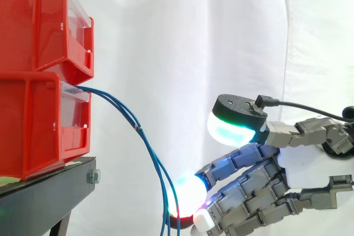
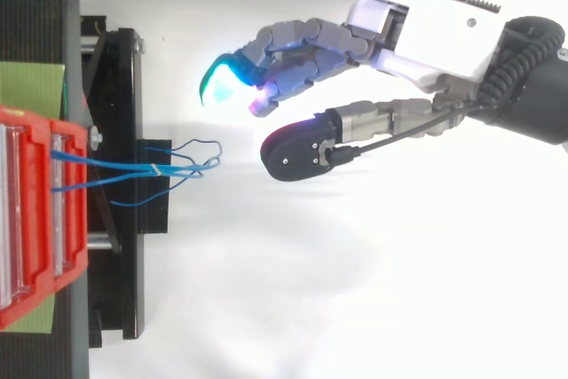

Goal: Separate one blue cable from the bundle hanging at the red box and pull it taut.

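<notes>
Nearest the side camera, a bundle of blue cables (image 1: 138, 129) comes out of the front of the lower red bin (image 1: 33, 125), which sits on the black stand (image 1: 50, 192) with an upper red bin (image 1: 38, 20) stacked on it. The strands arc outward, are gathered by a small tie (image 2: 155, 169) a little way from the bin, and then hang steeply down past the lower edge of the side view. From above, they fan apart beyond the tie into loose loops.

At about the same depth is the hand's thumb (image 1: 238, 117), held level with its black back upward and its glowing pad facing down. In the top view its tip points at the loose cable ends, near them but with a clear gap.

The hand (image 2: 426, 33) reaches in from the right, with its palm on edge and its digits aimed at the bins. It is spread open and holds nothing. The thumb stands well apart from the fingers (image 1: 188, 192), which are only gently bent and slope downward towards the cables.

The fingers lie farther back. In the side view the hanging strands cross in front of a glowing fingertip. From above, those fingertips sit off to the far side of the bundle, not touching it.

The white curtain (image 1: 166, 37) hangs behind everything.
</notes>
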Robot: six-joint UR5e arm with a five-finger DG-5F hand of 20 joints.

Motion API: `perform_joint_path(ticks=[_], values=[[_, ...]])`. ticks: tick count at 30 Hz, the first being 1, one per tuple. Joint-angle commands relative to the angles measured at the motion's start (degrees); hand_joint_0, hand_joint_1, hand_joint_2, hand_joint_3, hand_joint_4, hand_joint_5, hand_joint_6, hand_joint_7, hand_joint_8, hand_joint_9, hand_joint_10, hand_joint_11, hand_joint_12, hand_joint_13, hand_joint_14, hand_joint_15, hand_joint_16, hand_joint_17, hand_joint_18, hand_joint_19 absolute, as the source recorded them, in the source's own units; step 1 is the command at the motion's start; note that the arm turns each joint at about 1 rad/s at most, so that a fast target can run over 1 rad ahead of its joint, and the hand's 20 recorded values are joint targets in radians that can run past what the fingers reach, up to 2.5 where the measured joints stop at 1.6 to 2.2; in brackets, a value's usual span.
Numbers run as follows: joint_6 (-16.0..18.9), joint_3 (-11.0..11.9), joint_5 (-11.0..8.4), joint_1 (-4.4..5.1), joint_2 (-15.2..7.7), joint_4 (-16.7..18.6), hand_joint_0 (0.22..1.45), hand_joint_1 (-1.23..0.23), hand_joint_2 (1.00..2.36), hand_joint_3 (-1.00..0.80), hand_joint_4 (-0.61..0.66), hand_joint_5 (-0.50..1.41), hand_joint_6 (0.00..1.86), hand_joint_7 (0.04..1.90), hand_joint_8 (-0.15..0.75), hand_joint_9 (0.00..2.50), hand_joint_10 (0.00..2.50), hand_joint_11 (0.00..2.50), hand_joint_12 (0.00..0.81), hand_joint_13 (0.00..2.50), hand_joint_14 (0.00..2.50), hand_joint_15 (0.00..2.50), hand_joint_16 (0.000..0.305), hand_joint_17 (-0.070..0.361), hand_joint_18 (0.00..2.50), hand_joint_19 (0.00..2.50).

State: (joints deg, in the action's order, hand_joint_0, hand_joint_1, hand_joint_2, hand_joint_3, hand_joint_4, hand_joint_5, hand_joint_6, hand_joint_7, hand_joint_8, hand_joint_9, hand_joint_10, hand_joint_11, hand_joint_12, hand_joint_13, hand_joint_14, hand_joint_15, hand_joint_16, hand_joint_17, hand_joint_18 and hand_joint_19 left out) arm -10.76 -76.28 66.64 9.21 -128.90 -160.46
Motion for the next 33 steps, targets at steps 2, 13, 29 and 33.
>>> perform_joint_path(ticks=[2,13,29,33], values=[[-1.4,0.3,-0.81,0.11,-0.7,1.4,0.53,-0.56,1.0,-0.5,0.34,-0.19,0.5,0.81,0.358,0.73,0.01,0.31,0.322,0.52,0.0,0.14,0.033,0.075,0.3,0.13],[-1.6,8.1,2.17,0.63,-6.0,1.8,0.49,-0.65,1.0,-0.5,0.37,-0.18,0.5,0.86,0.377,0.8,0.01,0.38,0.342,0.6,0.01,0.19,0.036,0.081,0.38,0.16],[-1.4,8.2,2.35,0.9,-6.0,6.0,0.58,-0.68,1.0,-0.5,0.36,-0.15,0.5,0.94,0.362,0.86,0.01,0.44,0.318,0.68,0.01,0.25,0.031,0.069,0.46,0.22],[-1.1,8.1,2.35,0.9,-6.0,6.1,0.59,-0.67,1.0,-0.5,0.36,-0.15,0.5,0.95,0.361,0.88,0.01,0.45,0.317,0.69,0.01,0.26,0.031,0.069,0.47,0.22]])
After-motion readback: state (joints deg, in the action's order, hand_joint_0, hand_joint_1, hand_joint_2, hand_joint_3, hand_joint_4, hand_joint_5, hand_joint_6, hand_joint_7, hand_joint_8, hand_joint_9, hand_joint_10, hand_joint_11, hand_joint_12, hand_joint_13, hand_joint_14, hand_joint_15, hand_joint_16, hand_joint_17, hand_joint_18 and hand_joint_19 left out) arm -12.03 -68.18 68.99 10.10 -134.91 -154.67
